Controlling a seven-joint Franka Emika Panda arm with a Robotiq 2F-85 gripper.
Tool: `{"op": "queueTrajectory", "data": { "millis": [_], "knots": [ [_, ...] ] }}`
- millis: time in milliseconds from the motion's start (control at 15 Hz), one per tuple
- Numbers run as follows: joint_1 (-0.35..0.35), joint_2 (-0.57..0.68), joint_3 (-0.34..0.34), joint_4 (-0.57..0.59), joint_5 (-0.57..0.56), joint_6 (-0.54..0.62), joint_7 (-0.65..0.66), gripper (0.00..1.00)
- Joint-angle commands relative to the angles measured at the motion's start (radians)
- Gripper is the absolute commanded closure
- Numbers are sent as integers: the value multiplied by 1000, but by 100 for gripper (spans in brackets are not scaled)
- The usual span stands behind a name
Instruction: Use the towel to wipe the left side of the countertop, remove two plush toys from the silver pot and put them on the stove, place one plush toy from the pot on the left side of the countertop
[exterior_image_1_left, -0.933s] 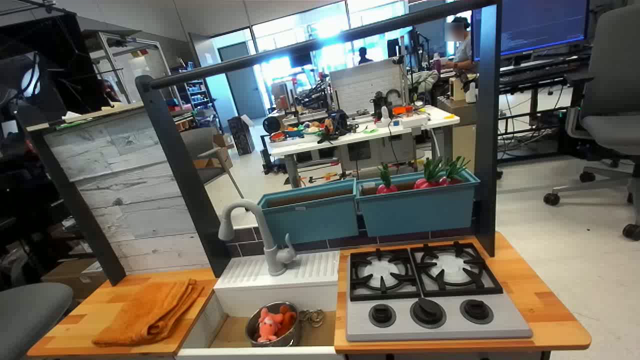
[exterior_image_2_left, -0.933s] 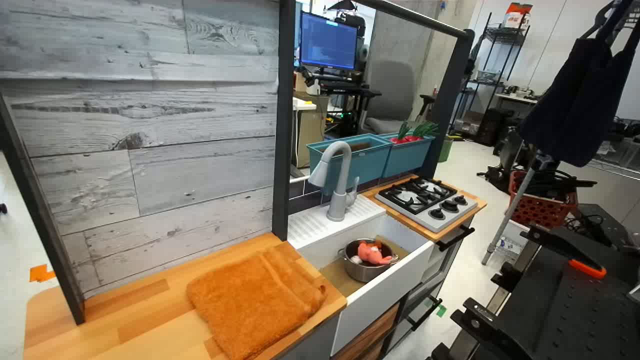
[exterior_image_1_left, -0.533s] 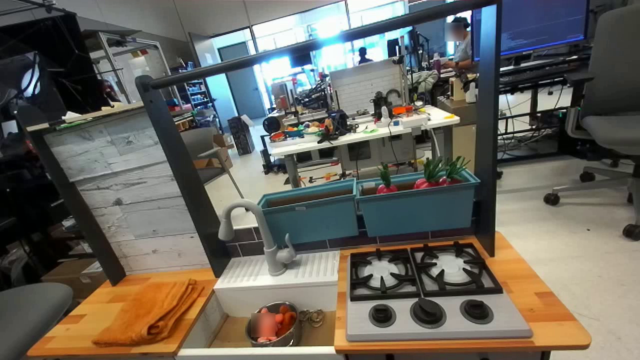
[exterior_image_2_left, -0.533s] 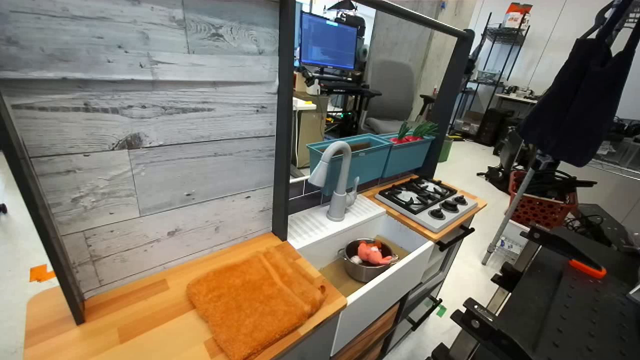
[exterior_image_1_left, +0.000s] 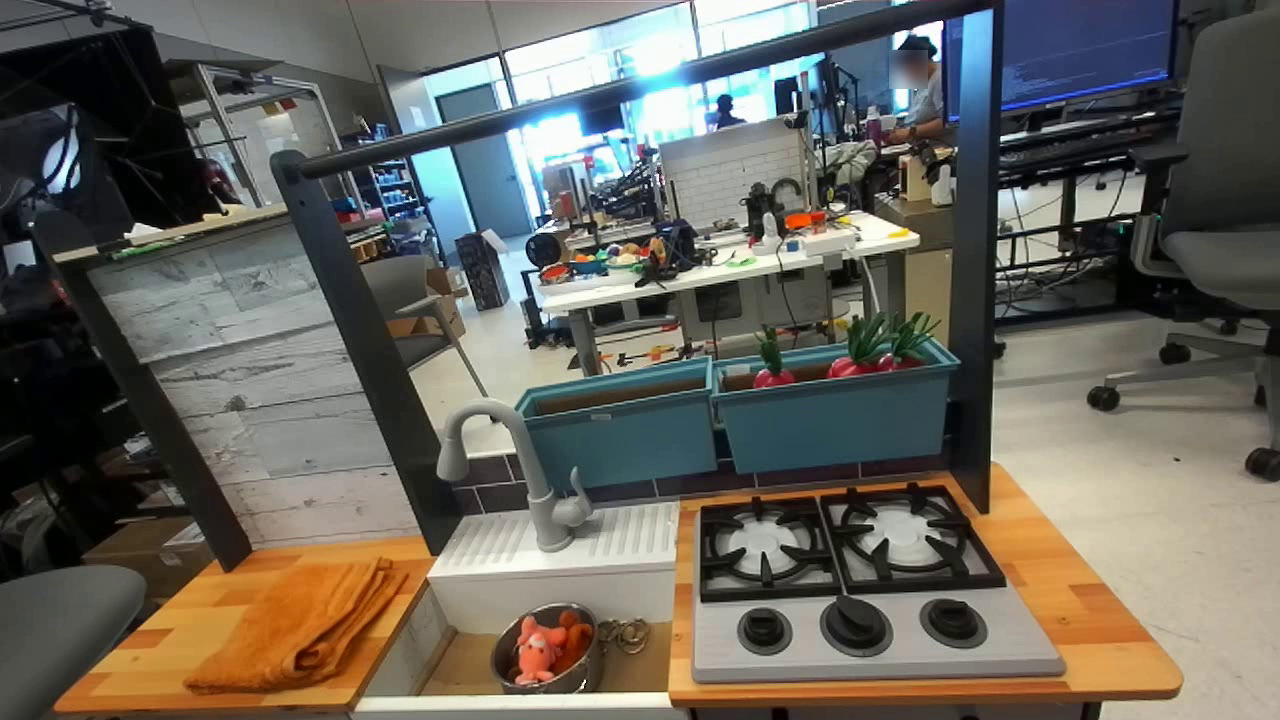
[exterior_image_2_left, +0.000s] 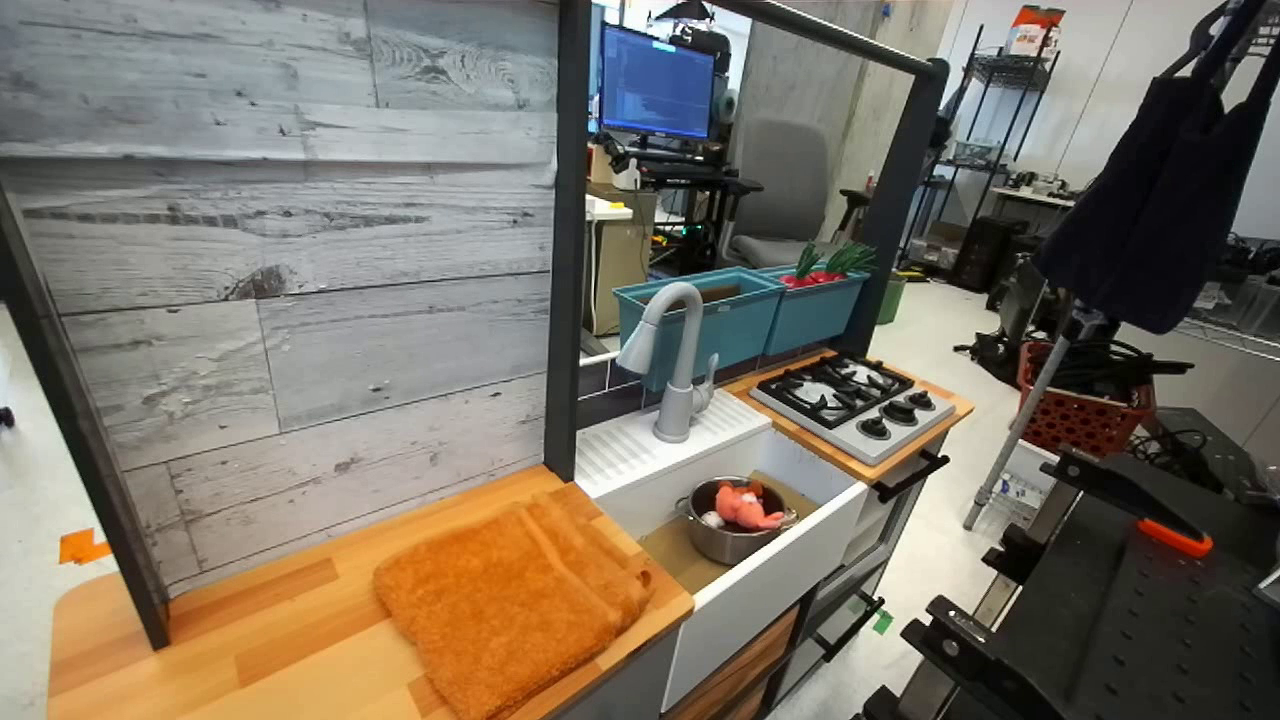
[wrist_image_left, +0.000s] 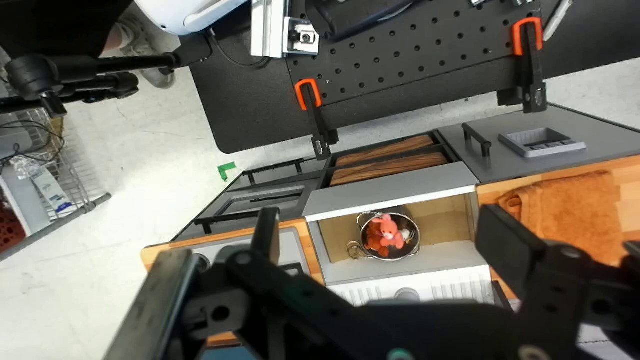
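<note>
Wooden countertop (wrist_image_left: 632, 200) and silver pot (wrist_image_left: 407, 221) lie beyond the end effector (wrist_image_left: 382, 227), its fingers (wrist_image_left: 510, 245) spread wide, unclasped.

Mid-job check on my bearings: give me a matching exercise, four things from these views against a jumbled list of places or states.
Things
1. towel
2. silver pot
3. stove
4. hand

Places or states
A. standing in the sink, plush toys inside
B. open, showing only in the wrist view
C. folded on the wooden countertop
D. silver-grey, with black knobs

Pairs: 1-C; 2-A; 3-D; 4-B
</note>
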Motion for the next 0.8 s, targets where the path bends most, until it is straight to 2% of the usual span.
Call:
{"op": "queueTrajectory", "data": {
  "millis": [0, 133, 267, 467, 533, 733],
  "knots": [
    [10, 1, -9, 2, -6, -3, 5, 0],
    [21, -4, -22, 12, 5, -6, -24, 0],
    [44, 57, -69, 64, 64, 10, -78, 0],
    [50, 243, -106, 140, 189, 100, -57, 0],
    [44, 286, -101, 153, 191, 119, -55, 0],
    [38, 470, -97, 241, 163, 45, -67, 0]
  ]
}}
